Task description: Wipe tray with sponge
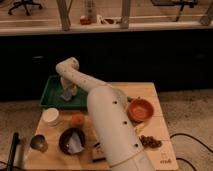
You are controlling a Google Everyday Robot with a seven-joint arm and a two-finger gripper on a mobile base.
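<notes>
Over green tray (50, 92), pincer (68, 93) on sponge (71, 91)

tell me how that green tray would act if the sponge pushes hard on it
The green tray looks thin, shallow and probably light, so it may slide on the smooth wooden table. It lies flat, so tipping seems unlikely. The gripper presses the sponge down inside it, which likely helps pin it.

Dim warm light, arm top brightest; black band behind; tool (68, 93) shaded over tray (50, 96).
</notes>
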